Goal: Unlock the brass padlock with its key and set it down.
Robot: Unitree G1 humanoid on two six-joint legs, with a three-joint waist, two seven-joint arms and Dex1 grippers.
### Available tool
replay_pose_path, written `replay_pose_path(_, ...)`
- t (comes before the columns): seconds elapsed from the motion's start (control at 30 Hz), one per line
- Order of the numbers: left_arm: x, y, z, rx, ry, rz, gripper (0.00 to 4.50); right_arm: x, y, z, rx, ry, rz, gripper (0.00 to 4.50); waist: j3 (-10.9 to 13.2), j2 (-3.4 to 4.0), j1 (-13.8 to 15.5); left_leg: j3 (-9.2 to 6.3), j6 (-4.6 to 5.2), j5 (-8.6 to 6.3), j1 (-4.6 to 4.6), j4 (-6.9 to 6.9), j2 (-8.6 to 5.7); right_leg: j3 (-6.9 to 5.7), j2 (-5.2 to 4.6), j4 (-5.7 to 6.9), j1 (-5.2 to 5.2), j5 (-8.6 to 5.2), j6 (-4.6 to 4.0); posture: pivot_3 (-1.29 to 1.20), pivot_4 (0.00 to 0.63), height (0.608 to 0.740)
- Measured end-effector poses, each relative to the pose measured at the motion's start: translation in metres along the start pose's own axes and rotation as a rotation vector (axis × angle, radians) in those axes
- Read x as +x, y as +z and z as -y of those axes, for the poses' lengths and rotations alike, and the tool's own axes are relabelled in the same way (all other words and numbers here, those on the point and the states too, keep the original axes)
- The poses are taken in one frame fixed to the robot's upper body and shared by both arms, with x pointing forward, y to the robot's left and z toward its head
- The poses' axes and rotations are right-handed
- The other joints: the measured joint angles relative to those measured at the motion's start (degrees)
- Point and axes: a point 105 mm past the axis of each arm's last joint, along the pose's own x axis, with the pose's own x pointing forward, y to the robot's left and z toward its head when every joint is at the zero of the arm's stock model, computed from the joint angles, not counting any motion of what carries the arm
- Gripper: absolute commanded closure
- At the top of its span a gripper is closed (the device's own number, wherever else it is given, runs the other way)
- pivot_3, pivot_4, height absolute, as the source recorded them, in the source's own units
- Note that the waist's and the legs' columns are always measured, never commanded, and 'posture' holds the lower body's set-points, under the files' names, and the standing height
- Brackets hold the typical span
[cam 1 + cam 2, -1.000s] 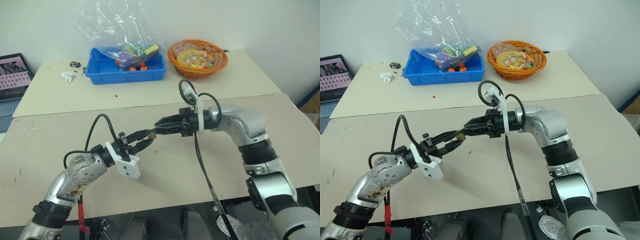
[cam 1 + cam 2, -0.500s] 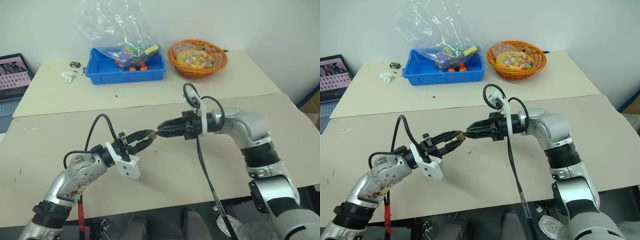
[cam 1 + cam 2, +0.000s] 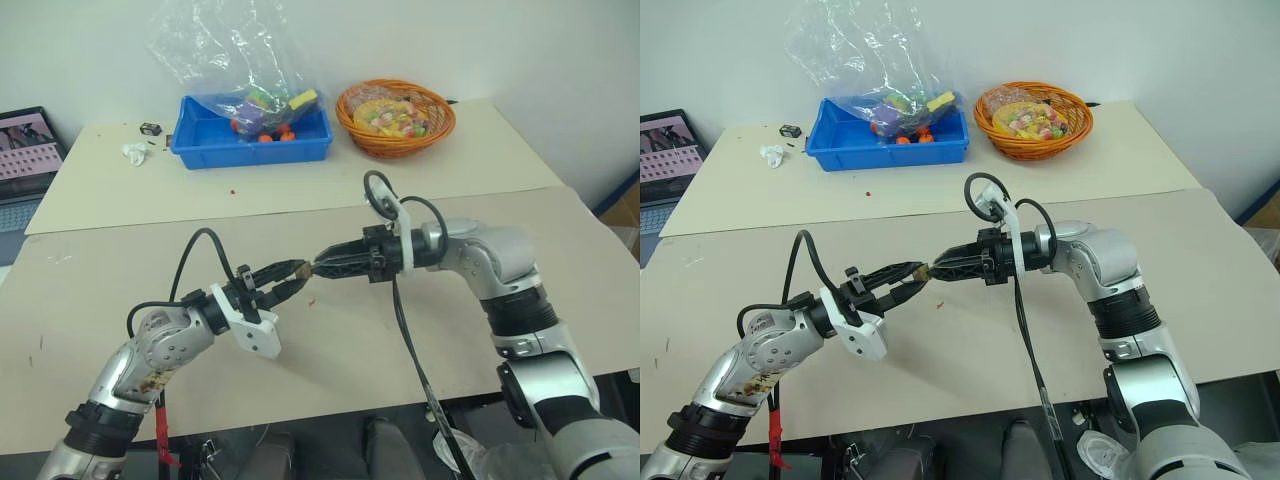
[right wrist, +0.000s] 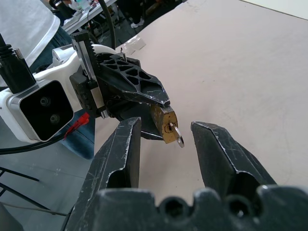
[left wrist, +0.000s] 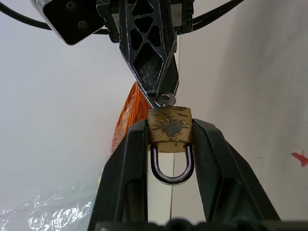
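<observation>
The left tool (image 3: 290, 277) is gripping the brass padlock (image 5: 170, 131) above the near tabletop (image 3: 100, 270), its stamped lettering unreadable. The right tool (image 4: 165, 136) is standing open around the inserted key (image 4: 177, 138).

A: You've got a golden-brass padlock (image 5: 169, 130), scuffed dark on its face, with a shiny silver shackle (image 5: 172, 166) and a silver key (image 4: 177, 138) in it.

B: And your grippers?

A: Left gripper (image 5: 169, 139) has black fingers on a white mount. Right gripper (image 4: 166, 139) is black too, scratched pale.

B: Behind them?

A: Your table (image 3: 330, 350) is plain beige. Blue bin (image 3: 250, 142) with a clear plastic bag (image 3: 225, 45) of multicoloured toys, orange woven basket (image 3: 396, 132) of mixed-colour sweets.
</observation>
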Motion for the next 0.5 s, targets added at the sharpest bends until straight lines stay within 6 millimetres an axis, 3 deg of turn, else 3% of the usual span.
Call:
replay_pose_path(0.2,0.0,0.0019,-0.0001,0.002,-0.001,0.006,3.69,-0.0015,-0.0008,0.0018,0.002,-0.016,-0.005,4.4,0.0,0.0,0.03,0.0,0.0,0.0,0.0,0.0,0.0,0.0,0.0,0.0,0.0,0.0,0.0,0.0,0.15,0.74)
replay_pose_path(0.5,0.0001,0.0023,0.0001,0.002,-0.002,0.006,3.69,-0.0017,-0.0008,0.0016,0.004,-0.014,-0.004,4.4,0.0,0.0,0.02,0.0,0.0,0.0,0.0,0.02,0.0,0.0,0.0,0.0,0.0,0.0,0.0,0.0,0.15,0.74)
